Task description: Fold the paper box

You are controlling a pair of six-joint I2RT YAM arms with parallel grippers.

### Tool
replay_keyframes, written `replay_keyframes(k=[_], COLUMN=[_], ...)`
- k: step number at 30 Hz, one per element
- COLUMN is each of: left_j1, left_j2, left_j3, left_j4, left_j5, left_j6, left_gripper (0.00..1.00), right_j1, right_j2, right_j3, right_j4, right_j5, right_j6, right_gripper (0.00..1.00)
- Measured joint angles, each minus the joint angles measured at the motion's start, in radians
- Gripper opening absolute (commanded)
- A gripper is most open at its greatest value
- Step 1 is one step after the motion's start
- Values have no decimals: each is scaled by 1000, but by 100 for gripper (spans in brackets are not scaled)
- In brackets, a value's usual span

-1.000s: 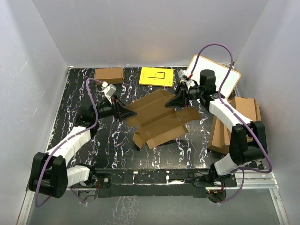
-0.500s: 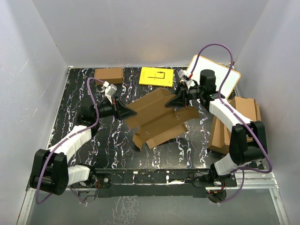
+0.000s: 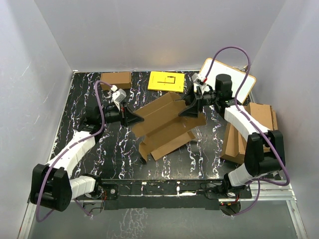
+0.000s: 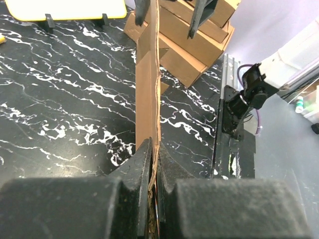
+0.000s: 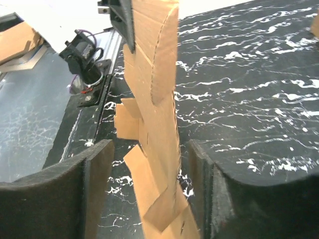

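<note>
The paper box [image 3: 164,124] is an unfolded brown carton with several flaps, lifted off the black marbled table [image 3: 84,99] mid-scene. My left gripper [image 3: 133,118] is shut on its left edge. In the left wrist view the cardboard [image 4: 148,89] runs edge-on, pinched in the left gripper [image 4: 153,149]. My right gripper [image 3: 192,110] is at the box's right end and stands open. In the right wrist view the cardboard [image 5: 154,99] hangs between the spread fingers of the right gripper [image 5: 149,145], apart from both pads.
A yellow sheet [image 3: 166,81] and a smaller brown carton [image 3: 115,78] lie at the back. A white board [image 3: 234,79] leans at the back right. A pile of larger cardboard sheets [image 3: 249,134] sits at the right edge. White walls enclose the table.
The left gripper has shut on the box's left edge. The right gripper has opened and let go of the right end. The box has shifted slightly to the left.
</note>
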Motion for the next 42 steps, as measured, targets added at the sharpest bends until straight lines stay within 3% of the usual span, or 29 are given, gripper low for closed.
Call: replay_keyframes(k=[3,10,14,22,32,39,42], left_j1=[0,0,0,0,0,0,0], left_j2=[-43,-135,-143,-150,-155,-163,-167], left_j3=[23,23,23,19,8,7,7], left_j4=[-124,-291,-325,-360,-366,-369,-369], left_j5=[-27,-89,-105,-121,-124,-130,-131], left_j6=[114,284,327,357,360,364,366], left_gripper=[0,0,0,0,0,0,0], right_j1=[-51,-210,-216,-185,-121,-109,-106], right_j2=[-40,-176,-159,-105,-32,-18,-10], right_j3=[-23,-126,-222,-242,-242,-235,-230], right_j4=[-25,-83,-92,-143,-211,-263,-281], right_j5=[25,221,302,361,401,400,401], right_j6=[-32,-192,-262,-405,-516,-569,-574], right_gripper=[83,83,83,81,51,9,8])
